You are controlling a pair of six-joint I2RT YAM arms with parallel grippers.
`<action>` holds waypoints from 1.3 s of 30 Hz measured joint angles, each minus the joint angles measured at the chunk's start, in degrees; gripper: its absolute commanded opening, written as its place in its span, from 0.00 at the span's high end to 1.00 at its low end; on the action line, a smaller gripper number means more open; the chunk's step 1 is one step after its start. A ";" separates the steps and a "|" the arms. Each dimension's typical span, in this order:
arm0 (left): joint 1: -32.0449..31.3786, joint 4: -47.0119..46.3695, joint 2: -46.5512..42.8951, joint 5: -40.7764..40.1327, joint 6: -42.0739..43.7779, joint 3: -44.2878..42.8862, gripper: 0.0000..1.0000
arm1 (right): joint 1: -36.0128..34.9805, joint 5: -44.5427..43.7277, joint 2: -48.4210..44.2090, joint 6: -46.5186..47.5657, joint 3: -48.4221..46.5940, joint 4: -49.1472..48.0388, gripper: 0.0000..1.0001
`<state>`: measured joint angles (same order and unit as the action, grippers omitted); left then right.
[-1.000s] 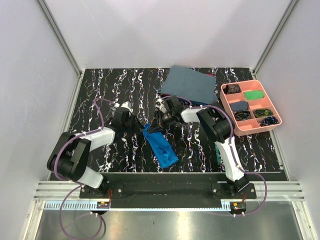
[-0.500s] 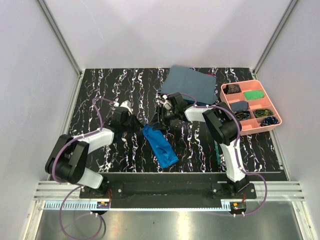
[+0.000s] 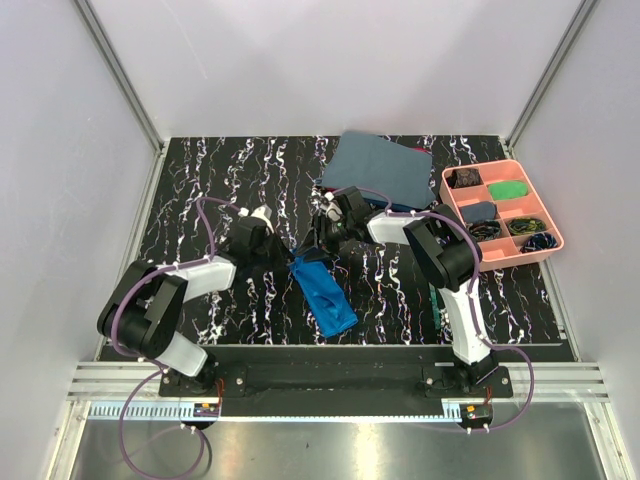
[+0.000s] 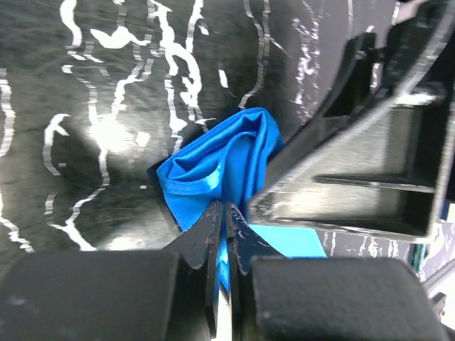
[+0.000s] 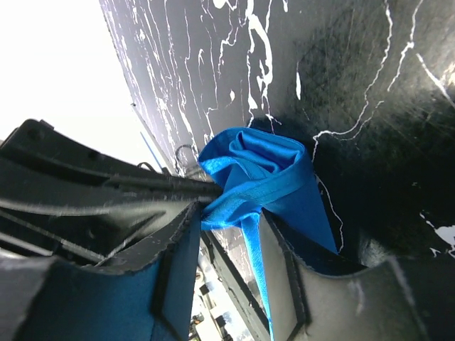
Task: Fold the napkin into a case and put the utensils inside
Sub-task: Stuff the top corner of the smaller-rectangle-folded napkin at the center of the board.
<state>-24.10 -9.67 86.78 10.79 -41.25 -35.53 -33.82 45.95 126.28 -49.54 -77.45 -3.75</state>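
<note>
Right now the bright royal-blue shiny cloth napkin [image 3: 325, 297] lies near the middle of the black, white-veined counter [image 3: 200, 180]. It is folded into a narrow long band that runs diagonally, from its far end between the two arms to its near end toward the arms' bases. Both arms meet at that far end.

The left gripper [image 4: 222, 226] reaches in from the left. Its jaws are clenched almost together, with a fold of the blue cloth pinched between their tips. In the left wrist view the cloth bunches into a rumpled loop just past the jaws, and the right arm's black fingers stand close beside it.

The right gripper [image 5: 229, 212] comes in from the right. Its jaws stand somewhat apart, with the hemmed edge of the napkin running up between them. The hem touches one fingertip, but I cannot tell whether the jaws actually clamp it. This end of the cloth looks raised slightly off the counter, with shadow beneath it.

Farther back lies a larger dull grey-blue cloth [image 3: 380, 168], folded flat. A pink compartment tray [image 3: 515, 258] holding small items sits at the right side of the counter, well apart from the napkin.
</note>
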 measured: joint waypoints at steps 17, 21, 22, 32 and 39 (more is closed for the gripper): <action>-1.42 0.15 0.00 -0.33 -0.61 0.00 0.89 | -0.31 -0.09 -1.53 -0.02 2.34 0.07 0.81; -1.42 0.92 -0.61 -0.81 0.55 0.00 0.73 | -0.37 -0.11 -2.05 0.15 3.19 0.09 0.93; -1.42 1.01 -1.01 -1.01 0.90 0.00 0.69 | -0.37 -0.15 -2.25 0.13 3.45 0.09 0.95; -2.56 4.20 -1.11 -2.10 5.64 -3.23 0.65 | -0.07 -0.17 -4.17 -0.72 8.31 -3.02 1.00; -4.22 7.10 3.37 -3.30 7.61 -6.38 0.69 | 0.31 0.04 -4.28 -1.33 9.60 -4.39 1.00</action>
<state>-28.32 -2.57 90.15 7.49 -33.65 -41.91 -33.52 46.00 121.99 -50.87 -67.85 -8.14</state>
